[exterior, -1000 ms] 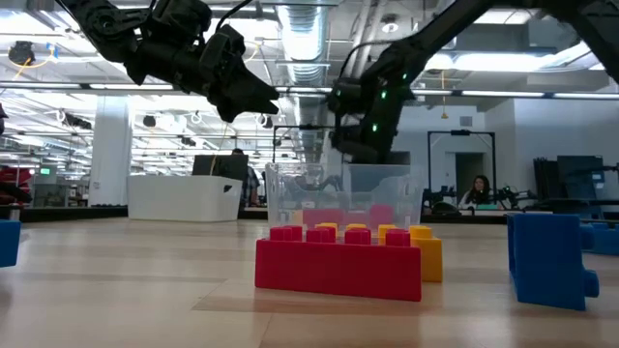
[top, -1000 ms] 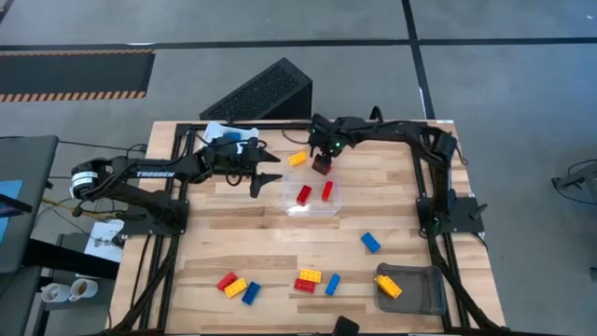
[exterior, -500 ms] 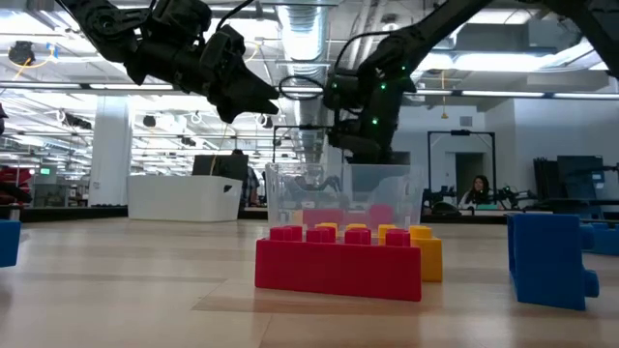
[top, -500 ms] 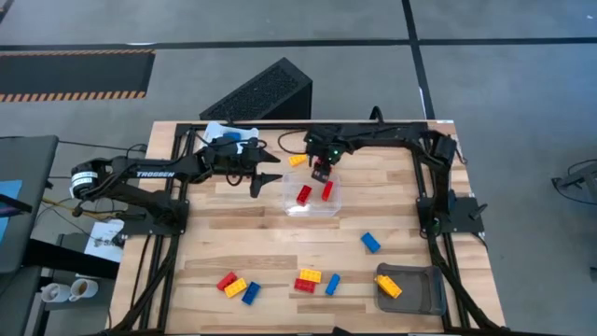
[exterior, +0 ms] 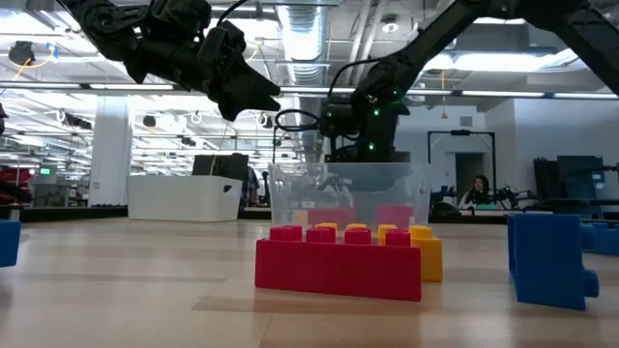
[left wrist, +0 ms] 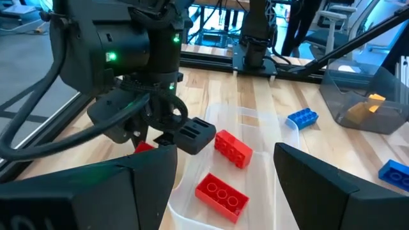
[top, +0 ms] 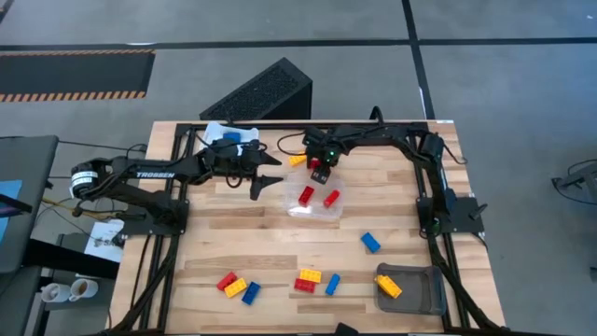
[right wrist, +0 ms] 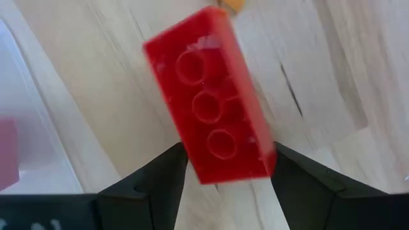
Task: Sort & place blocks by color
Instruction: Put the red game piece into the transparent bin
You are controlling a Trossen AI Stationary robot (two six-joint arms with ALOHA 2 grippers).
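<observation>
My right gripper is shut on a red brick at the middle of the clear tray's far edge. Two red bricks lie flat inside that tray. My left gripper hovers open, with nothing between its fingers, above the table left of the tray. In its own view it faces the tray and the right gripper. Loose bricks lie on the table: a yellow one beyond the tray and a blue one to the near right. My right gripper pinches the red brick between its two fingers, by its two long sides near one end. The fingers point steeply down and run along the brick. The brick sticks out below the fingertips. Whether its lower end touches the table or the tray, I cannot tell.
A grey tray at the near right holds a yellow brick. Red, yellow and blue bricks lie along the near edge. A white tray sits at the far left.
My right gripper has gone down with the red brick to the middle of the clear tray's far edge, tipping more steeply downward. The tray has turned a little, and the right-hand red brick inside it has slid and turned.
</observation>
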